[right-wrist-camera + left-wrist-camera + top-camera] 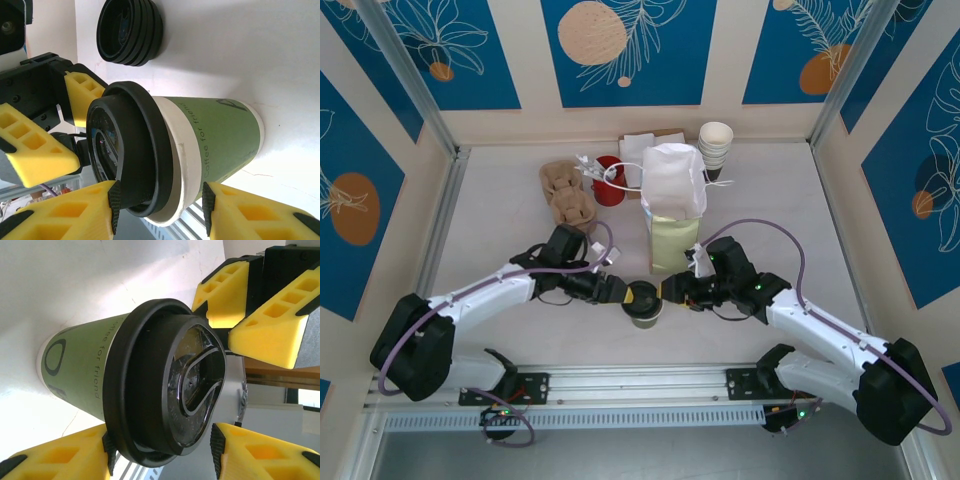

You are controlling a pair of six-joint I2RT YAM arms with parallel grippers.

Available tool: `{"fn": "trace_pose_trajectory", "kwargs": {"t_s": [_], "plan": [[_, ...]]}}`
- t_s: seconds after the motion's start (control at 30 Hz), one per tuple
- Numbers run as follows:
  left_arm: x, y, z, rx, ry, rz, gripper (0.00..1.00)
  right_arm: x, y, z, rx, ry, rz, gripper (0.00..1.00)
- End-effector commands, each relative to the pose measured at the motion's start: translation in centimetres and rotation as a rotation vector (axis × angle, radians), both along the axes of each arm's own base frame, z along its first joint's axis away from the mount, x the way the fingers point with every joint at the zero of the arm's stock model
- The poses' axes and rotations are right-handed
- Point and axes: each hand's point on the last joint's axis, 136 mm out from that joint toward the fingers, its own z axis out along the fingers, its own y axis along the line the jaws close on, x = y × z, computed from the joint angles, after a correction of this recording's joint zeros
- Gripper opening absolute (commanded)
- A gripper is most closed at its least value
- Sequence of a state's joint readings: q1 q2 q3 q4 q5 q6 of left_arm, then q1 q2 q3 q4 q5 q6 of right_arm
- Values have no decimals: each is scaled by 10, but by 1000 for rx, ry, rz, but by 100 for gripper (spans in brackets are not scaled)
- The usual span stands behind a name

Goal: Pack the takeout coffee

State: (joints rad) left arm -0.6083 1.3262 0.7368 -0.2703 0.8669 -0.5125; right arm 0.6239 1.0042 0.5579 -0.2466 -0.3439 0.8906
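- The takeout coffee (643,303) stood on the table (770,220), near its front edge, between my grippers.
- My right gripper (670,290) pinched it at the rim; my left gripper (620,291) straddled the lid (190,375), slack.
- I judged it wise to clear the left fully, then lift upright.

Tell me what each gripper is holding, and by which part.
The right gripper grips the takeout coffee at its top, pads on the lid rim and upper wall. The left gripper brackets the lid; contact cannot be told.
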Motion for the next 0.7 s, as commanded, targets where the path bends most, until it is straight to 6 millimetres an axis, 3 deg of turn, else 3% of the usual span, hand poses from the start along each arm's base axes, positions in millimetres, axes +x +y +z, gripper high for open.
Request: {"fn": "trace_pose_trajectory", "kwargs": {"t_s": [0.0,0.17,0.67], "plan": [[-1,1,2,43,-27,-20,55,3,6,14,18,-34,14,49],[-2,0,7,57,-44,-30,60,2,6,13,15,-30,15,49],[-6,-9,10,85,-67,-65,60,0,3,13,4,-33,14,49]]}}
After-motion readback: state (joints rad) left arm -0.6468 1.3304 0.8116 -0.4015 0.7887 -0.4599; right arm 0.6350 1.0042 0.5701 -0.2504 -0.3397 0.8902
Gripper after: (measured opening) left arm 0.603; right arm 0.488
